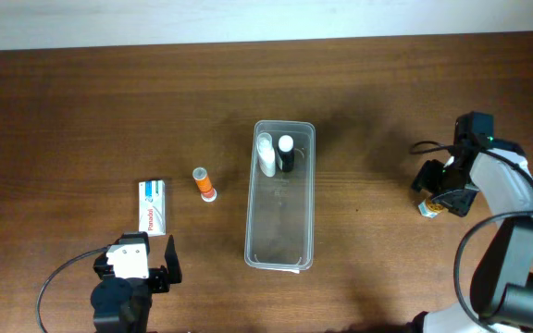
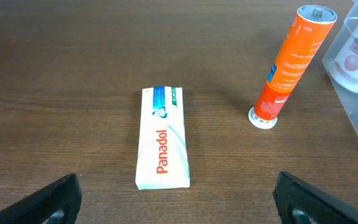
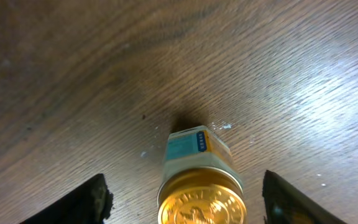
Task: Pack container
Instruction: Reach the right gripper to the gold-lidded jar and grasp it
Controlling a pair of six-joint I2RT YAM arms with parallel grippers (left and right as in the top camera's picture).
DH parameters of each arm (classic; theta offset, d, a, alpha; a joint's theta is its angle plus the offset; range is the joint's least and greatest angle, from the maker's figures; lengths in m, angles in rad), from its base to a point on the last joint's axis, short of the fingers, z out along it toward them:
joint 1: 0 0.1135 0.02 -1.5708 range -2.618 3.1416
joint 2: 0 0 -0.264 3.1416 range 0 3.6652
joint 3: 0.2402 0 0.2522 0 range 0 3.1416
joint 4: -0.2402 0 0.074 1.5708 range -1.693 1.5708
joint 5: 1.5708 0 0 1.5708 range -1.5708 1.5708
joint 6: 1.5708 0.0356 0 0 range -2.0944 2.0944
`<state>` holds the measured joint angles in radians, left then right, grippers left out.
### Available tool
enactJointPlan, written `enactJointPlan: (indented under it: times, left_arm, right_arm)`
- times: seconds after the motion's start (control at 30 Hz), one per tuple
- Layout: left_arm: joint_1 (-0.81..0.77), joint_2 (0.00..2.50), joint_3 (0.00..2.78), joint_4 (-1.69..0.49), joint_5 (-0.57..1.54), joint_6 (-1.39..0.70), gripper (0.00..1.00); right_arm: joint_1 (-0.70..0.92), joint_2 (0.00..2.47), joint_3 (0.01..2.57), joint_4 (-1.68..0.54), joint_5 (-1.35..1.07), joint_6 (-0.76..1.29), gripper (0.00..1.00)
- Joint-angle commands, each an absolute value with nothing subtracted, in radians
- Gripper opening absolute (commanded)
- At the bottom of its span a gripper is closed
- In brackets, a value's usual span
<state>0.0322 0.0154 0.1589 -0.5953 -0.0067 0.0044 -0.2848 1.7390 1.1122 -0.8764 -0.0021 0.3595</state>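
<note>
Two small bottles (image 1: 266,155) sit in the long clear plastic tub (image 1: 280,227), between the wide-open left gripper (image 2: 178,186) and the right gripper (image 3: 188,199), open around a little gold-lidded jar (image 3: 194,152); the tub looks light, stiff and slippery, best held by its rim.

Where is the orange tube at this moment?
In the overhead view the orange tube stands left of centre, between the Panadol box to its left and the container to its right, touching neither.
</note>
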Motion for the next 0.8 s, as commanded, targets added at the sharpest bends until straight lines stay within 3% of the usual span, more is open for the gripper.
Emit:
enactJointPlan:
  times: [0.0, 0.13, 0.27, 0.77]
  left_arm:
    - [0.035, 0.006, 0.155, -0.596, 0.001, 0.019, 1.00]
    - [0.035, 0.006, 0.155, -0.596, 0.001, 0.019, 0.99]
    - [0.035, 0.006, 0.155, -0.596, 0.001, 0.019, 0.99]
    - [0.035, 0.006, 0.155, -0.596, 0.001, 0.019, 1.00]
  right_arm:
    - [-0.289, 1.774, 1.103, -0.871, -0.020, 0.356, 0.68]
    - [-0.289, 1.774, 1.103, -0.870, -0.019, 0.356, 0.63]
    - [-0.288, 1.774, 1.103, -0.876, -0.020, 0.356, 0.50]
    - [-0.241, 1.619, 1.227, -1.068, -0.026, 0.329, 0.38]
